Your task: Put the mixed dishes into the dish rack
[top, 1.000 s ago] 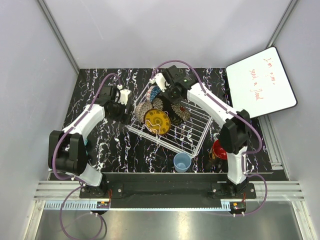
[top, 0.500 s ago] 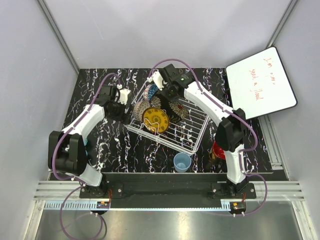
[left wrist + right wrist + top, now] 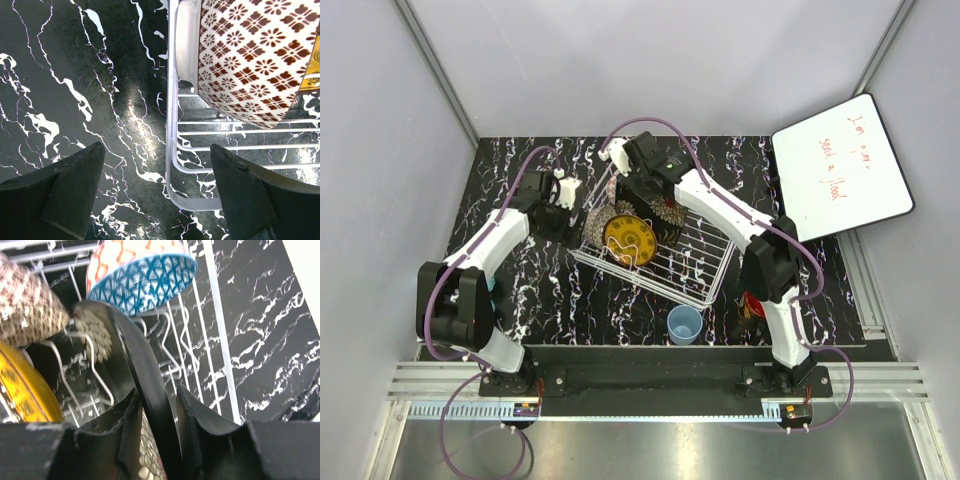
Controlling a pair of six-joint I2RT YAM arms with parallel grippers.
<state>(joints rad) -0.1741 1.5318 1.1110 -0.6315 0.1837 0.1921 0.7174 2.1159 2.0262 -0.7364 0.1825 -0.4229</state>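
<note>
The right pincer [image 3: 157, 392] has its two fingers [image 3: 200, 425] on either side of the rim of the dark square plate [image 3: 142, 365]. They sit very close to both faces, but whether they press on it cannot be told. The plate stands on edge between them, among the upright wires of the dish rack [image 3: 700, 262]. Just ahead of the fingertips a blue bowl [image 3: 142, 277] leans on its side in the rack. Off to one side of the pincer a beige bowl [image 3: 27, 305] with a brown pattern stands on edge, and below it is the yellow plate [image 3: 22, 385]. All of them are inside the rack. The left pincer [image 3: 156, 150] has its fingers wide apart and gripping nothing. It hangs over the rack's white corner rim, with one finger above the black marbled tabletop [image 3: 75, 75] and the other above the rack's floor wires. The beige bowl is just beyond its fingertips on the rack side. Well apart from both pincers, back toward the arm bases, the light blue cup [image 3: 684, 324] stands upright on the tabletop just outside the rack's near edge. The dark mug [image 3: 756, 300] with a red inside is partly hidden beside the right arm. A whiteboard [image 3: 840, 165] with red writing leans far off beyond the right arm.
</note>
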